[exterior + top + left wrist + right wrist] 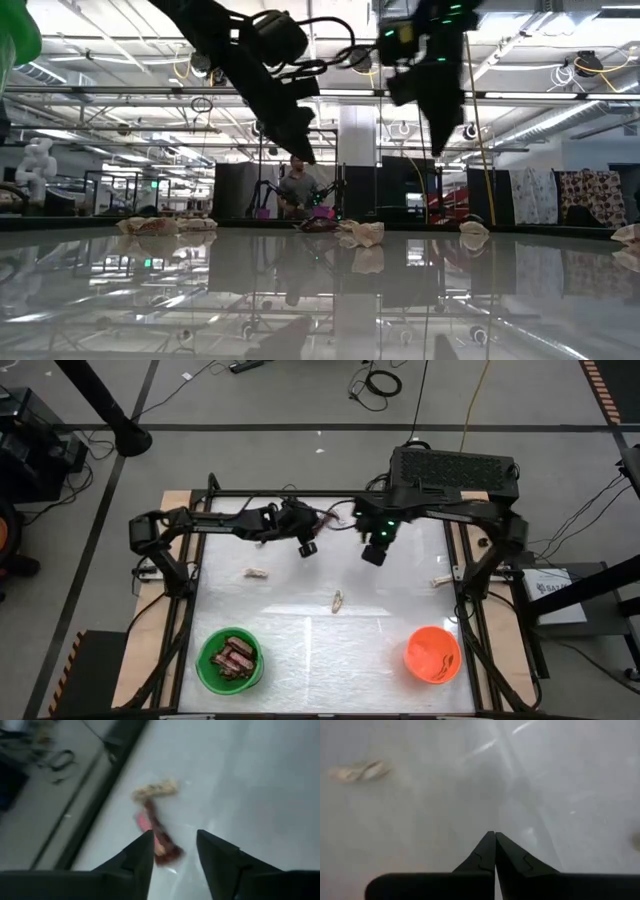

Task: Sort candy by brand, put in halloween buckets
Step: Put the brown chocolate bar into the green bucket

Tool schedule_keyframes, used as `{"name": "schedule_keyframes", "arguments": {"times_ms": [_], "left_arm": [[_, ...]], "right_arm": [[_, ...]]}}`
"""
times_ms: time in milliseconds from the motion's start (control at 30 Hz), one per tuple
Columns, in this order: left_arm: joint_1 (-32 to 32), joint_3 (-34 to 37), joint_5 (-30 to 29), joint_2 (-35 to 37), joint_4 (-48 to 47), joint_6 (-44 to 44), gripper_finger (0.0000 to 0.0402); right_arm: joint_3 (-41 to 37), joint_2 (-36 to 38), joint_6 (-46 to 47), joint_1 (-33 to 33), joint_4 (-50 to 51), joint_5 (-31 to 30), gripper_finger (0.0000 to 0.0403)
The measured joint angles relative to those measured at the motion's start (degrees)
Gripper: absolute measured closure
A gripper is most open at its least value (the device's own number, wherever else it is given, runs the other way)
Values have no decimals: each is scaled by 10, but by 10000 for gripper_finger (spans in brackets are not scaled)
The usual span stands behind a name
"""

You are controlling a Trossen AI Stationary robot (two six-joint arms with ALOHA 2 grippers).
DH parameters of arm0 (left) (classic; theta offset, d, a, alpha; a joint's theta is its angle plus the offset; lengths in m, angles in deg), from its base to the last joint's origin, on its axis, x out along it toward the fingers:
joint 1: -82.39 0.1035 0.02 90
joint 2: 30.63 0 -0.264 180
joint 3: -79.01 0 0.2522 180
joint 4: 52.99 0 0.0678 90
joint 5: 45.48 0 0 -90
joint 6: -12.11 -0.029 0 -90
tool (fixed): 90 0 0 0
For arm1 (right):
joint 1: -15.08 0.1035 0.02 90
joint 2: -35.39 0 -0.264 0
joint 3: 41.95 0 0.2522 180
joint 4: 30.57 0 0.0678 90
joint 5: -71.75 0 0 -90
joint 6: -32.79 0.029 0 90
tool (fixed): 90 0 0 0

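Left gripper (172, 851), jaws spread, hovers near the tabletop's far edge over a dark reddish-brown wrapped candy bar (159, 835), its long axis running away between them. Right gripper (495, 851) pressed together.

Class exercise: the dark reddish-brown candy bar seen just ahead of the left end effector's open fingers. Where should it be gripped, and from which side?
Grip the reddish-brown bar across its narrow middle, coming straight down from above. It lies flat on the table, so only its long side edges offer purchase. The left end effector is open; its fingers should straddle the bar's width, clear of the tan bar touching its far end.
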Motion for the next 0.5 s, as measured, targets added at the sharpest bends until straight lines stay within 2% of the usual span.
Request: {"name": "schedule_keyframes", "arguments": {"times_ms": [133,200,300,500], "left_arm": [[3,-8,-15,-11,16,49,195],[10,-29,7,-28,-7,70,168],[24,-76,8,-63,-60,74,136],[43,-176,32,-143,-101,92,116]], "right_arm": [[-121,112,91,-1,-99,-25,403],[-178,162,147,4,-148,-18,403],[-253,222,220,14,-221,-18,403],[-344,281,293,34,-336,-18,403]]}}
